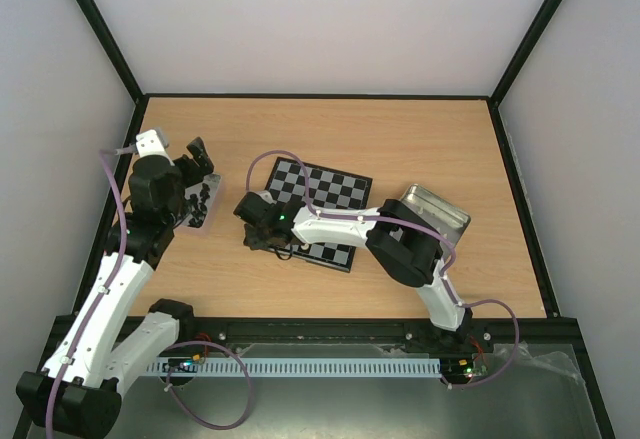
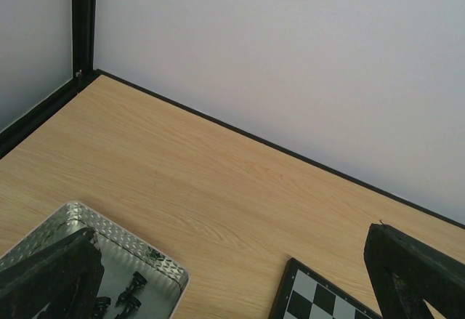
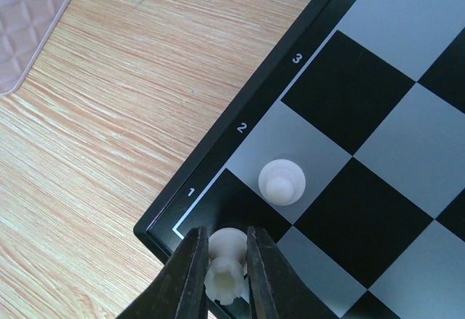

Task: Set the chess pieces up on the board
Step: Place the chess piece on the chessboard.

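- Wooden counter (image 1: 400, 139) carries your board (image 1: 335, 191), nearly bare as far as it shows, so most of the setup is left to do.
- Left tin (image 1: 200, 214) holds black pieces (image 2: 131, 290); none show on the board.
- Your left fingers (image 2: 407, 268) hang spread wide and empty above that tin.
- Your right fingers (image 3: 189, 275) pinch a cream rook (image 3: 225, 275) over the corner square.
- One cream pawn (image 3: 282, 181) stands on the adjoining square.

Pale wood table (image 1: 400, 139) boxed by white walls (image 1: 330, 19) and black posts (image 1: 100, 29)
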You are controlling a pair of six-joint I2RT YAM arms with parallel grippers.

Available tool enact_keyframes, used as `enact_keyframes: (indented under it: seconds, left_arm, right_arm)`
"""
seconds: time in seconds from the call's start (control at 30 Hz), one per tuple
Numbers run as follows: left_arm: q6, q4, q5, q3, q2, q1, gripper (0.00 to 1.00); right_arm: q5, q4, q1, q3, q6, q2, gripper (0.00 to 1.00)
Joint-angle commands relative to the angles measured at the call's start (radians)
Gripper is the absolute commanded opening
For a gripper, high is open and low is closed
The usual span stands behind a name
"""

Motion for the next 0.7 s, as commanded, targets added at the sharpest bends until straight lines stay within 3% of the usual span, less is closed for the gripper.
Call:
enact_keyframes:
  seconds: [0.0,0.33,0.67]
  left_arm:
    - [0.002,0.019,-0.002,-0.014,-0.008,0.007,0.99]
    - [0.002,0.018,-0.001,-0.014,-0.01,0.008,0.99]
    - [0.002,0.018,0.001,-0.014,-0.012,0.007,0.99]
  right_arm:
    - [0.015,-0.017,0.005,0.018,0.013,0.016,0.14]
    - [0.031,-0.013,0.005,0.023,0.013,0.022,0.13]
    - [0.007,0.022,0.004,0.007,0.019,-0.056,0.27]
